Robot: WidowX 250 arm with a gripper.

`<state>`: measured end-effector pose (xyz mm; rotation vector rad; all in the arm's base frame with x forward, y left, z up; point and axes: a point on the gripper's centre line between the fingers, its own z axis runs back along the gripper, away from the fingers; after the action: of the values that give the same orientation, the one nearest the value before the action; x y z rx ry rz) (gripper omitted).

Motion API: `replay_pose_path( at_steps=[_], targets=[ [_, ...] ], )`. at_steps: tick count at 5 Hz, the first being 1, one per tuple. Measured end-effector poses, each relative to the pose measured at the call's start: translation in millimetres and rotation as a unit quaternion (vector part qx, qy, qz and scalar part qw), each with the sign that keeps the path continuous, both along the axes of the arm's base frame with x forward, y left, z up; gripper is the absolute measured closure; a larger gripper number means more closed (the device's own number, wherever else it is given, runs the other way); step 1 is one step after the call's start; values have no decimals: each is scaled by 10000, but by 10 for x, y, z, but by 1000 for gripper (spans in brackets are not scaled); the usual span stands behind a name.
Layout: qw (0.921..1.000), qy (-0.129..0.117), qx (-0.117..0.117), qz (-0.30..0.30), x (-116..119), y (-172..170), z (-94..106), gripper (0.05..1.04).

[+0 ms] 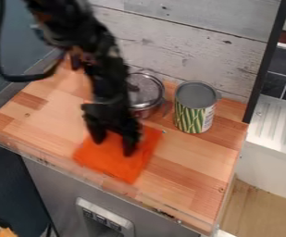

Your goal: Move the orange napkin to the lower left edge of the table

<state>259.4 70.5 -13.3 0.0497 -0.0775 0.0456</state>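
The orange napkin [111,158] lies flat, a little left of the middle of the table [194,178], its nearest corner close to the front edge. The gripper [113,147] hangs directly over it, pointing down, its two fingers spread well apart with no fold of cloth visibly caught between them; whether the tips touch the fabric, I cannot tell. That placing suits a flat, limp thing: the open fingers can press on the cloth and slide it flat across the table, though it offers no raised edge to grip. Coming from straight above also leaves room around the lidded pot [146,95], which stands just behind the napkin, partly covered by the arm [108,69]. Beside the pot is an upright can [194,107], out of the likely path, as the goal lies toward the lower left. Behind both rises a plank wall [188,51]. A clear rail [108,184] borders the front of the table, so a low drag could snag there; stopping short of it seems wiser.
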Motion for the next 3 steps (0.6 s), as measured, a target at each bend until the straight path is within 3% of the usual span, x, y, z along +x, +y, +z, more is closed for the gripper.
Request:
replay_pose_path(
  at_steps=[1, 3],
  targets=[
    [9999, 99, -28, 11, -106, 302, 20, 83],
    [9997, 136, 76, -177, -72, 875, 16, 83]
  ],
)
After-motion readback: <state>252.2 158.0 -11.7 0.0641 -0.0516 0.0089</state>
